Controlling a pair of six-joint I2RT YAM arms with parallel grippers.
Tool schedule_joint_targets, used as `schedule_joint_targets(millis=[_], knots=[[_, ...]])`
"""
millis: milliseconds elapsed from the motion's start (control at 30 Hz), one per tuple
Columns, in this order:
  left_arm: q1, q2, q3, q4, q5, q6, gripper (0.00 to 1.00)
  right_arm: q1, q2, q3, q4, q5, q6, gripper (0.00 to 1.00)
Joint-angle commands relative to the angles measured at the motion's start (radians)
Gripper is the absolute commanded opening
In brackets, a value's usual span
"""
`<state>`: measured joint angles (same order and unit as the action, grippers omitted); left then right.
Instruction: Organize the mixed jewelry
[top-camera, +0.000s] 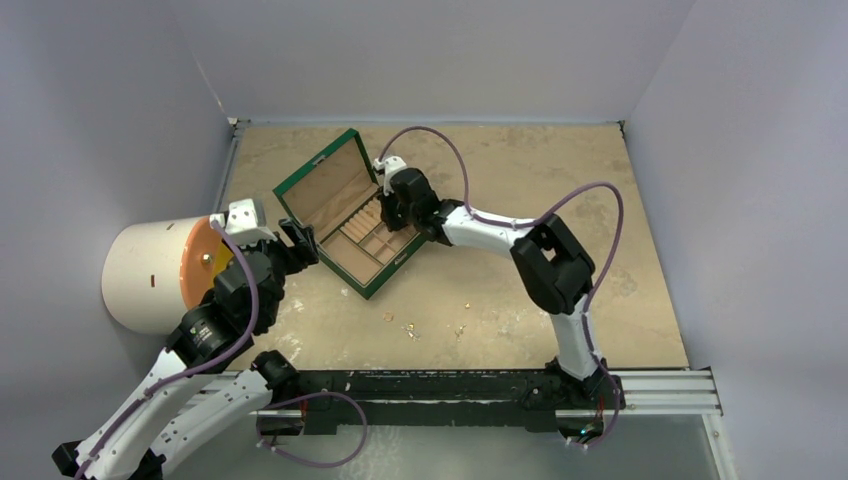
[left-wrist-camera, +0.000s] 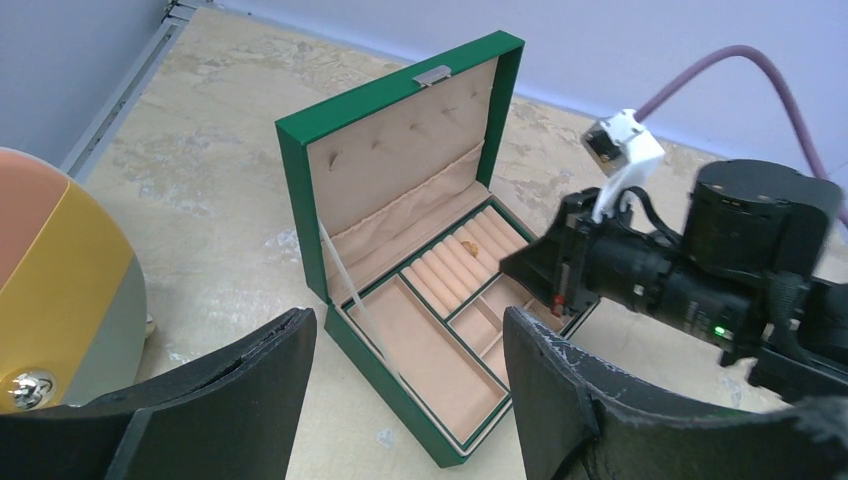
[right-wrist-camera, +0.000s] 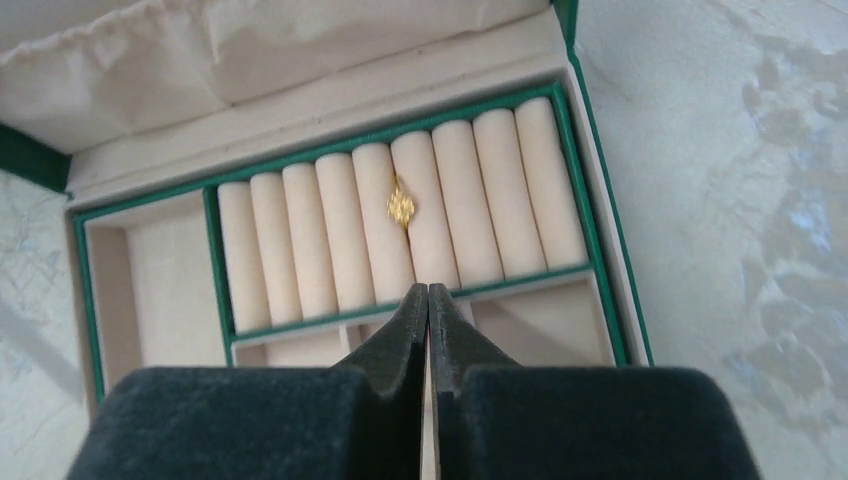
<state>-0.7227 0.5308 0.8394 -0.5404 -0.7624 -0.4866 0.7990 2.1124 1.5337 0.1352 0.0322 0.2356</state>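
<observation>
Loose jewelry (top-camera: 410, 328), 5 o'clock of box (top-camera: 395, 262): abt 4 specks, types unreadable. 1 gold piece (right-wrist-camera: 401, 205) in ring rolls (right-wrist-camera: 300, 240). R gripper (right-wrist-camera: 428, 300) closed, empty; L gripper (left-wrist-camera: 410, 330) spread.

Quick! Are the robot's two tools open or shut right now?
Left tool: open, holding nothing.
Right tool: shut, holding nothing.

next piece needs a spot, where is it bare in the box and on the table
Open green box with tan lining: the large compartment beside the ring rolls is bare; the rolls hold one gold piece. Beige table: bare right of the right arm; loose jewelry litters the near middle.
</observation>
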Motion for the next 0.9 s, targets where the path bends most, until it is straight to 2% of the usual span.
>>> schedule_joint_targets(millis=[0, 133, 400, 633, 867], knots=[[0.005, 0.010, 0.002, 0.036, 0.001, -0.002, 0.68, 0.000, -0.173, -0.096, 0.074, 0.009, 0.012, 0.05], [0.007, 0.016, 0.004, 0.037, 0.002, -0.001, 0.68, 0.001, -0.286, -0.209, 0.106, 0.019, 0.015, 0.12], [0.012, 0.027, 0.003, 0.039, -0.002, 0.000, 0.68, 0.017, -0.469, -0.432, 0.120, -0.077, 0.095, 0.24], [0.020, 0.049, 0.004, 0.041, 0.005, 0.002, 0.68, 0.158, -0.574, -0.568, 0.092, -0.034, 0.139, 0.31], [0.042, 0.069, 0.002, 0.048, 0.027, 0.003, 0.68, 0.314, -0.560, -0.635, 0.075, 0.122, 0.241, 0.36]])
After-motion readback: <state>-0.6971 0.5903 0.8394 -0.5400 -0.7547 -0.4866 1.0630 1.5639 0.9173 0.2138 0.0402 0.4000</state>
